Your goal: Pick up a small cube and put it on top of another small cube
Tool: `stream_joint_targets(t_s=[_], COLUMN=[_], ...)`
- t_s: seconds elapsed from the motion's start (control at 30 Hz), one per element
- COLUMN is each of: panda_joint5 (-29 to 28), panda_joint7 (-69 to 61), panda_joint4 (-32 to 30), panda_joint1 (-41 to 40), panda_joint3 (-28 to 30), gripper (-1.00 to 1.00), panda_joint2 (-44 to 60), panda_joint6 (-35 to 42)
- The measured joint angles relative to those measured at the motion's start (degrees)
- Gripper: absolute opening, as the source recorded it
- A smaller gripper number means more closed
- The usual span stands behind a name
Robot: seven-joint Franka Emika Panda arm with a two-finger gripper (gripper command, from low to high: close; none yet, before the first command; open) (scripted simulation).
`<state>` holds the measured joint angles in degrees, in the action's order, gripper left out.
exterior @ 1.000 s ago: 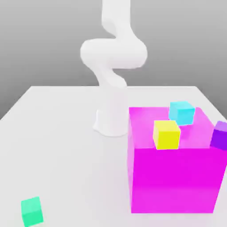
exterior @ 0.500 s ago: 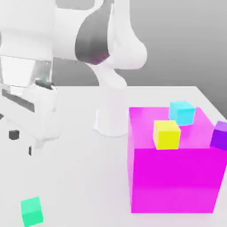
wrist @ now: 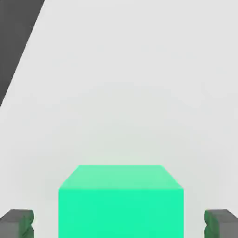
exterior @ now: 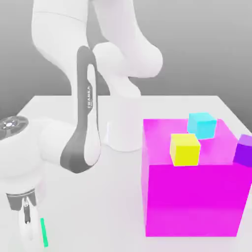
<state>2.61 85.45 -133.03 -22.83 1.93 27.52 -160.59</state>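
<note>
Presently, in the exterior view, the white Franka arm (exterior: 86, 123) bends down over the desk (exterior: 64, 106) toward its near corner on the exterior view's left. The gripper (exterior: 29, 221) hangs low at that corner, with one pale finger (exterior: 25, 224) pointing downward. A thin strip of the small mint-green cube (exterior: 44, 232) shows just beside that finger, resting on the desk surface; the hand covers the remainder of the cube. The large magenta block (exterior: 194, 197) stands at the near edge on the exterior view's right, well apart from the gripper. On its top face sit a yellow cube (exterior: 185, 149) near the front edge and a cyan cube (exterior: 202, 125) farther back. A purple cube (exterior: 244, 150) sits at the block's top edge on the exterior view's right. The arm's base column (exterior: 124, 123) stands to the left of the block in the exterior view, around the middle of the desk.

In the hand view, the small mint-green cube (wrist: 121, 202) lies on the pale desk (wrist: 139, 83), centred between the two dark fingertips (wrist: 16, 223). The fingers are spread wide: a clear gap of desk surface shows on each side of the cube, and neither pad touches it. The cube sits square to the fingers, with its top face and one side face visible.
</note>
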Motion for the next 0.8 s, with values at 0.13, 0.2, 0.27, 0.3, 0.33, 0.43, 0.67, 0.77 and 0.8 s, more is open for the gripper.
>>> stream_joint_targets(t_s=[0.13,0.2,0.27,0.3,0.33,0.43,0.67,0.77,0.8], panda_joint5=[0.0,-0.2,-0.6,-0.8,-0.8,-1.0,-0.1,0.9,1.4], panda_joint7=[0.0,0.2,0.5,1.7,4.2,13.0,34.1,42.8,45.6], panda_joint4=[0.0,-0.6,-1.5,-1.8,-2.2,-3.1,-5.4,-6.4,-6.7], panda_joint1=[-0.1,0.0,0.2,0.8,1.8,5.0,13.9,15.9,16.5], panda_joint3=[-0.1,0.1,0.3,0.4,0.2,-1.2,-5.8,-8.4,-9.5], gripper=[-1.0,-1.0,-1.0,-1.0,-1.0,-1.0,-1.0,-1.0,-1.0], panda_joint2=[0.1,-3.0,-6.9,-8.9,-10.9,-17.1,-31.2,-36.9,-38.9], panda_joint6=[-0.2,2.3,5.4,7.0,8.6,13.5,24.8,29.4,30.9])
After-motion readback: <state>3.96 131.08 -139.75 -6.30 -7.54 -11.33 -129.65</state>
